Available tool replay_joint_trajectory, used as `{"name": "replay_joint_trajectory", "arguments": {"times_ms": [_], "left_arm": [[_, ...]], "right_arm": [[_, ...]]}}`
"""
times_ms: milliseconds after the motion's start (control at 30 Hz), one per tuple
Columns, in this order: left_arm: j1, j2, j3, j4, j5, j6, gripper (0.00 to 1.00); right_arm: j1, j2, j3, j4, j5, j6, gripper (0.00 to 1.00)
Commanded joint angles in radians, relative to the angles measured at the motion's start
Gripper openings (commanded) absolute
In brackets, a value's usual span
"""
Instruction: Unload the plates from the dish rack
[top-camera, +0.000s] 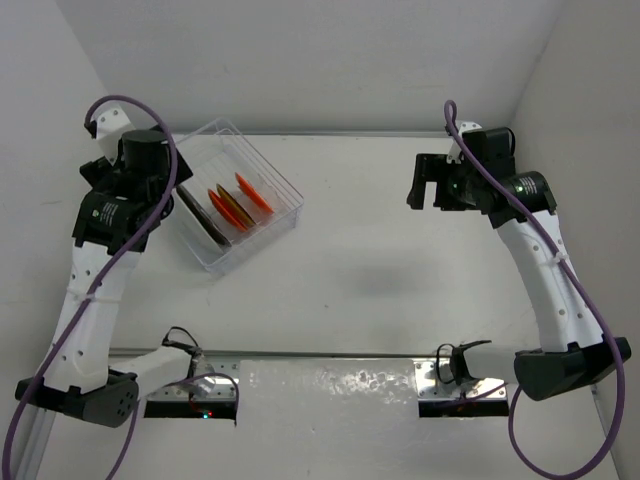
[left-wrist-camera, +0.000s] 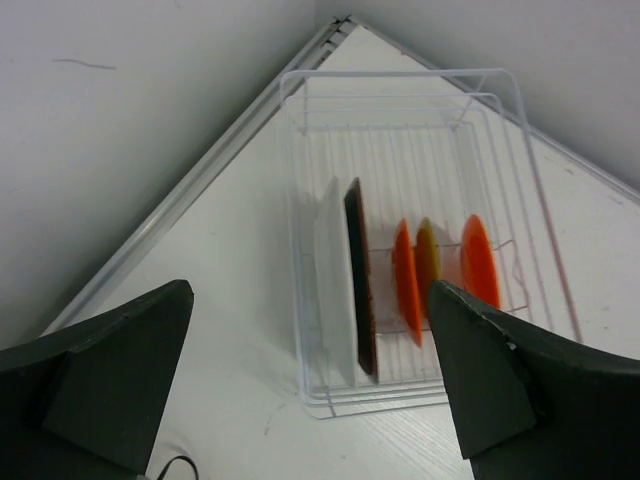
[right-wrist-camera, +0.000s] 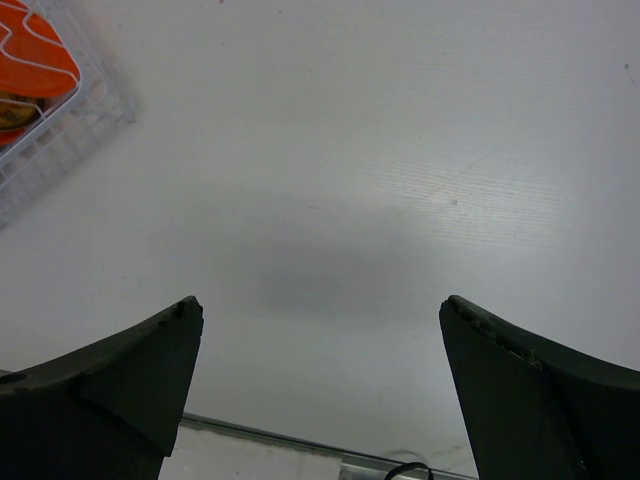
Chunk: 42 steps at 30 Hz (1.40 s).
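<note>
1. Two arms show in the top view. The left arm (top-camera: 85, 270) reaches to the dish rack (top-camera: 225, 150), which sits at an angle on the far left of the white bench (top-camera: 380, 290). Its wrist hangs just beside the rack's left side. Five plates stand on edge in the rack's near half: an orange plate (top-camera: 254, 192), a yellow plate (top-camera: 236, 206), a red plate, a dark plate and a white plate. The right tool (top-camera: 420, 183) hovers over the far right of the bench, well apart from the rack. Its jaws are spread wide with nothing between them.

2. From the left wrist, the left tool (left-wrist-camera: 310, 295) is fully spread and holds nothing, its two dark fingers (left-wrist-camera: 120, 360) at the bottom corners. The clear rack lies lengthwise ahead of it, close to the wall. All the plates sit upright in the ribbed slots of its nearer part. Left to right they are dark, red, yellow and orange, with a white plate leaning against the dark one on its left.

3. From the right wrist, the right tool is likewise wide open and empty above bare bench. Only one corner of the rack shows at top left, with the orange plate inside it.
</note>
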<state>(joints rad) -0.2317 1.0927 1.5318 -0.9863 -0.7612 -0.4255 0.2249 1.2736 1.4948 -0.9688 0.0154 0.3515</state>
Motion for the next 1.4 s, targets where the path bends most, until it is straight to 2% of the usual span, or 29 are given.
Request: {"name": "replay_joint_trajectory", "arguments": {"times_ms": [0, 133, 167, 233, 267, 300, 333, 467, 500, 533, 567, 767, 800, 833, 867, 1067, 1167, 1233, 1267, 1367], "left_arm": [[-0.015, 0.048, 0.105, 0.017, 0.07, -0.012, 1.0], [-0.082, 0.191, 0.279, -0.052, 0.115, -0.024, 1.0], [-0.102, 0.231, 0.369, -0.092, 0.117, -0.041, 1.0], [-0.177, 0.395, 0.471, -0.149, 0.096, -0.065, 1.0], [-0.204, 0.461, 0.598, -0.222, 0.051, -0.087, 1.0], [-0.23, 0.587, 0.651, -0.247, 0.019, -0.099, 1.0], [-0.259, 0.637, 0.678, -0.253, 0.004, -0.111, 1.0], [-0.258, 0.846, 0.76, -0.285, -0.091, -0.168, 0.96], [-0.258, 0.867, 0.761, -0.284, -0.111, -0.177, 0.93], [-0.248, 0.887, 0.758, -0.263, -0.116, -0.174, 0.85], [-0.244, 0.921, 0.758, -0.256, -0.113, -0.179, 0.81], [-0.179, 0.967, 0.612, -0.151, -0.057, -0.202, 0.77], [-0.169, 0.966, 0.584, -0.134, -0.044, -0.202, 0.73], [-0.147, 0.966, 0.558, -0.115, -0.035, -0.2, 0.61], [-0.14, 0.966, 0.516, -0.086, -0.006, -0.202, 0.57], [-0.12, 0.99, 0.433, 0.003, 0.082, -0.199, 0.55], [-0.113, 1.012, 0.421, 0.012, 0.102, -0.211, 0.49], [-0.104, 1.015, 0.416, 0.02, 0.115, -0.214, 0.3], [-0.101, 1.013, 0.418, 0.02, 0.118, -0.216, 0.25], [-0.093, 0.994, 0.412, 0.043, 0.12, -0.207, 0.15]], "right_arm": [[-0.002, 0.001, 0.022, 0.027, 0.014, -0.003, 0.99], [-0.002, 0.01, 0.016, 0.025, 0.02, -0.011, 0.99], [-0.004, 0.012, 0.01, 0.025, 0.02, -0.009, 0.99], [-0.002, 0.015, -0.014, 0.027, 0.018, -0.009, 0.99], [-0.002, 0.021, -0.022, 0.025, 0.015, -0.005, 0.99], [-0.002, 0.026, -0.033, 0.016, 0.015, -0.003, 0.99], [-0.002, 0.026, -0.039, 0.015, 0.014, -0.003, 0.99], [-0.002, 0.046, -0.053, -0.025, 0.006, 0.001, 0.99], [-0.002, 0.05, -0.062, -0.042, 0.005, 0.001, 0.99], [-0.002, 0.052, -0.068, -0.048, 0.0, -0.005, 0.99], [-0.002, 0.05, -0.086, -0.056, -0.002, -0.006, 0.99], [-0.002, 0.027, -0.163, -0.045, -0.006, -0.014, 0.99], [-0.004, 0.026, -0.174, -0.044, -0.006, -0.016, 0.99], [-0.002, 0.027, -0.177, -0.042, -0.008, -0.016, 0.99], [-0.002, 0.029, -0.179, -0.042, -0.006, -0.02, 0.99], [-0.002, 0.052, -0.177, -0.025, -0.012, -0.014, 0.99], [-0.002, 0.064, -0.165, -0.018, -0.017, -0.008, 0.99], [-0.004, 0.072, -0.157, -0.016, -0.035, -0.008, 0.99], [-0.002, 0.073, -0.151, -0.016, -0.037, -0.008, 0.99], [-0.002, 0.076, -0.14, -0.016, -0.04, -0.008, 0.99]]}}
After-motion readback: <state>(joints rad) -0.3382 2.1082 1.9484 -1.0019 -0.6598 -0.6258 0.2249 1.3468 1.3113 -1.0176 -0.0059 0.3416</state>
